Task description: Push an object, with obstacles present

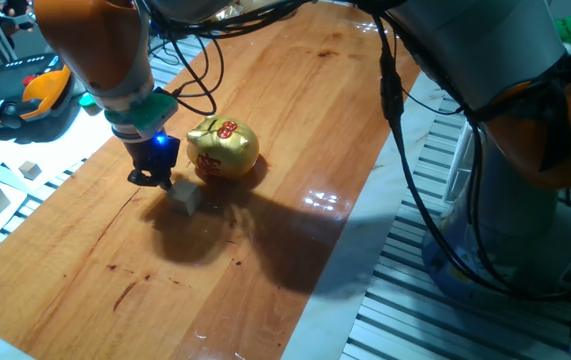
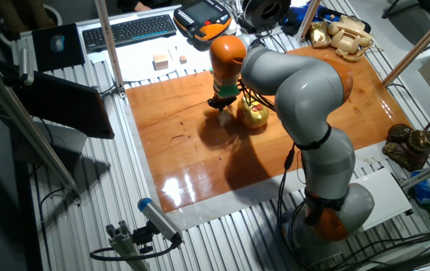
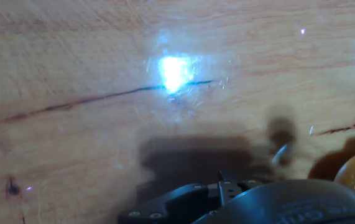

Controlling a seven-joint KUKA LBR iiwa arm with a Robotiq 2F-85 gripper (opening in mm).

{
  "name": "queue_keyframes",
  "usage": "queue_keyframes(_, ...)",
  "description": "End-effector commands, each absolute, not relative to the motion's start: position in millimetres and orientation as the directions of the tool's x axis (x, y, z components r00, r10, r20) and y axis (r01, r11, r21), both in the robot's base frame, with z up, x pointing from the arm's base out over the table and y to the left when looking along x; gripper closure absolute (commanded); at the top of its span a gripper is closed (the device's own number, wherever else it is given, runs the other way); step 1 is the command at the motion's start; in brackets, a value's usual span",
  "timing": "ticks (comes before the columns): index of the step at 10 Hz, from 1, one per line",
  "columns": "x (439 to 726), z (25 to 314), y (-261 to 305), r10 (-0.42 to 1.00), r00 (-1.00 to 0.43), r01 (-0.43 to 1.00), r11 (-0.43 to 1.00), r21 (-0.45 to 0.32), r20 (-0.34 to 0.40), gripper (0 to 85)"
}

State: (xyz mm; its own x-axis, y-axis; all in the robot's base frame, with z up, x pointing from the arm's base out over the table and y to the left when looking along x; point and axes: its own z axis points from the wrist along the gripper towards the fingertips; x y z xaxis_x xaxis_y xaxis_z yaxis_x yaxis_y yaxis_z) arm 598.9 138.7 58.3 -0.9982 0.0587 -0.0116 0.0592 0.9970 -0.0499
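The end effector (image 1: 152,178), fully closed, touches the cube (image 1: 186,197). Best push toward 6 o'clock, away from the piggy bank (image 1: 223,149) at 1 o'clock.

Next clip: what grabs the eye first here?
The shiny golden piggy bank with red markings, standing mid-table on the wooden table. Just beside it, the orange-and-grey arm's claw reaches down to the tabletop, right next to a small pale wooden cube. The hand view shows mostly bare wood and a bright glare spot.
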Motion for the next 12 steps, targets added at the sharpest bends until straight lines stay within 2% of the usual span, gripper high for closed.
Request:
queue_keyframes(1, 597.2, 57.4, 139.4, 0.059, -0.998, 0.059, 0.997, -0.050, -0.013, 85.0)
queue_keyframes(6, 593.5, 59.9, 137.6, -0.001, -1.000, 0.000, 0.999, -0.051, -0.008, 85.0)
queue_keyframes(12, 593.1, 61.6, 138.0, 0.007, -1.000, 0.007, 0.999, -0.040, -0.013, 85.0)
